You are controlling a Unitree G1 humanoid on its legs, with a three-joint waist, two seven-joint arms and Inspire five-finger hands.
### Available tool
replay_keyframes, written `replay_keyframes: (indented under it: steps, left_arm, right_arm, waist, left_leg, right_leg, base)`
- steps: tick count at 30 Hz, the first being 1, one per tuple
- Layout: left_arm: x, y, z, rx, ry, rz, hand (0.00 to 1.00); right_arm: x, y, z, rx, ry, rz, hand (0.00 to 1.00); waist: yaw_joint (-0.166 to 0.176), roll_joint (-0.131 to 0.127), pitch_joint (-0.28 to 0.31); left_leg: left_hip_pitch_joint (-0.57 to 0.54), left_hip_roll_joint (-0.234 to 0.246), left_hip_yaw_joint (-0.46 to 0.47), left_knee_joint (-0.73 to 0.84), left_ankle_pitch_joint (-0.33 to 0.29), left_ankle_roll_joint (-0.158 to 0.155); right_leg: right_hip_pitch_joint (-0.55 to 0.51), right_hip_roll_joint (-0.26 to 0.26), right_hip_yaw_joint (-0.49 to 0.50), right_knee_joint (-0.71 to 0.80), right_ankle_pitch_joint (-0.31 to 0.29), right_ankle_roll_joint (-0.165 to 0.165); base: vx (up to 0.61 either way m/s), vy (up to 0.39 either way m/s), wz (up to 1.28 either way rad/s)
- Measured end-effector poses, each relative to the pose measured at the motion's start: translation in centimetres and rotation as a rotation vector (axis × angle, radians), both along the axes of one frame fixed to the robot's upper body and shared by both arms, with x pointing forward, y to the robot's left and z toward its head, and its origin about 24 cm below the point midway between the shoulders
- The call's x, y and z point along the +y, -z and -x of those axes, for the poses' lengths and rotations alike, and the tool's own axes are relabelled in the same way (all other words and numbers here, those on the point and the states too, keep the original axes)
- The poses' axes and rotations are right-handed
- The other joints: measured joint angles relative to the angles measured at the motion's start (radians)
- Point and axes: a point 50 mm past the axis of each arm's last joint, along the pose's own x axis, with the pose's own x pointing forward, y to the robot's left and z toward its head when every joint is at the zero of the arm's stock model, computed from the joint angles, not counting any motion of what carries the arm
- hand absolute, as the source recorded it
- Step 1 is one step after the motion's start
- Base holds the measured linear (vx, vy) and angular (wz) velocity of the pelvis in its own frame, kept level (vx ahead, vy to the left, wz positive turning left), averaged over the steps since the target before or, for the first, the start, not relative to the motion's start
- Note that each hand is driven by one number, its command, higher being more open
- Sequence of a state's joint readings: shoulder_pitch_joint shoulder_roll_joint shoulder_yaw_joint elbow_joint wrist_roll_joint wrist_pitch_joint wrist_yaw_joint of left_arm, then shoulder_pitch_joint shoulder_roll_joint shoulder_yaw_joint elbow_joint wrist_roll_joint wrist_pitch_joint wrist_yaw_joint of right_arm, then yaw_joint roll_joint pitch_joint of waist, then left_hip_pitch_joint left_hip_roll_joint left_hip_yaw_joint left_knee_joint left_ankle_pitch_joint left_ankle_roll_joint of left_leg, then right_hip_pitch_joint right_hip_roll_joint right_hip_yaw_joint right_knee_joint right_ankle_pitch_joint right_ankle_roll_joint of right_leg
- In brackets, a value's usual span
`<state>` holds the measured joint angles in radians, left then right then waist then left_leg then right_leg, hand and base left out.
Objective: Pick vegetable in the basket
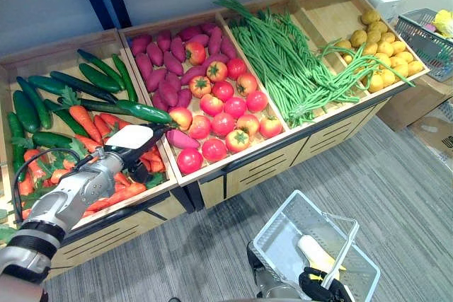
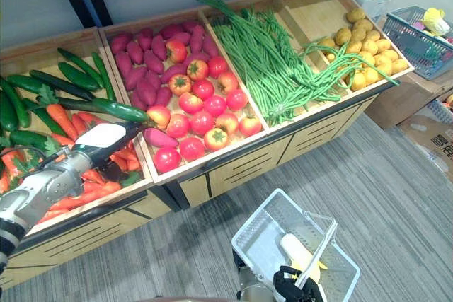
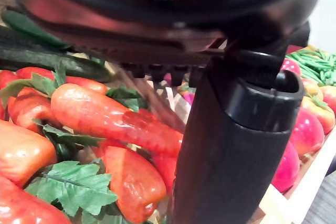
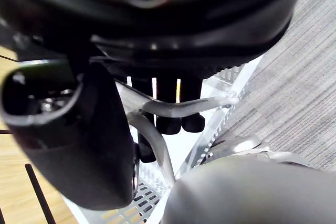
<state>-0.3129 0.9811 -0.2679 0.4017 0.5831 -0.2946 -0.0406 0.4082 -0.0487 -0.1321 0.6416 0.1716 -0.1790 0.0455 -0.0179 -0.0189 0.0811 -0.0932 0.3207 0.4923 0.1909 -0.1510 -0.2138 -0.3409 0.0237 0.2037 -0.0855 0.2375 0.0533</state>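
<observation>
The carrots are heaped at the front-left of the wooden stand, right under the left hand. That hand is held loosely open with the thumb stuck out and nothing in it, and a cucumber lies just past its fingers. For a clean pick, one top carrot should probably be taken across its thick middle, not the leafy end, so the neighbours aren't dragged along. The basket is hung low to the right from the right hand, whose fingers are hooked round the handle — one pale vegetable is already inside, so it's best kept level.
</observation>
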Motion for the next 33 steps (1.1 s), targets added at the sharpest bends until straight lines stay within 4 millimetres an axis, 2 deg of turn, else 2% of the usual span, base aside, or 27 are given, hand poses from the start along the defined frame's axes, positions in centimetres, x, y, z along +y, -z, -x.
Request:
replay_keyframes:
  steps: [4, 10, 21, 33]
  left_arm:
    - [0.1, -0.5, -0.1, -0.031, 0.002, -0.009, 1.0]
    - [0.6, -1.4, 0.1, -0.062, -0.007, -0.003, 1.0]
    - [1.4, -1.0, 1.3, -0.059, -0.038, 0.022, 1.0]
    - [1.7, -0.3, 1.7, -0.07, -0.063, 0.058, 1.0]
  right_arm:
    - [0.0, -0.2, -0.3, -0.023, 0.016, -0.012, 0.0]
    - [0.1, -0.3, -0.6, -0.047, 0.026, -0.021, 0.0]
    - [0.3, -0.3, -0.8, -0.056, 0.014, -0.029, 0.0]
    - [0.2, -0.2, -0.7, -0.048, 0.003, -0.024, 0.0]
  waist:
    - [0.013, -0.002, 0.022]
    - [0.012, -0.005, 0.055]
    - [0.003, -0.005, 0.065]
    - [-0.006, -0.003, 0.066]
  left_leg:
    - [-0.014, 0.009, 0.005, 0.017, -0.003, -0.004]
    - [-0.022, 0.009, 0.006, 0.024, -0.004, -0.004]
    - [-0.009, 0.006, 0.01, 0.01, -0.003, -0.004]
    - [0.009, -0.001, 0.008, -0.018, 0.013, -0.003]
  right_leg:
    - [-0.011, 0.006, 0.005, 0.001, 0.004, -0.003]
    - [-0.015, 0.005, 0.004, 0.004, 0.003, -0.006]
    - [-0.008, 0.005, 0.003, 0.005, 0.005, -0.002]
    - [0.006, 0.003, -0.005, -0.001, 0.004, -0.002]
  base:
    - [0.01, -0.054, -0.06]
    - [0.01, -0.041, -0.01]
    - [0.05, -0.028, -0.01]
    - [0.03, -0.029, 0.02]
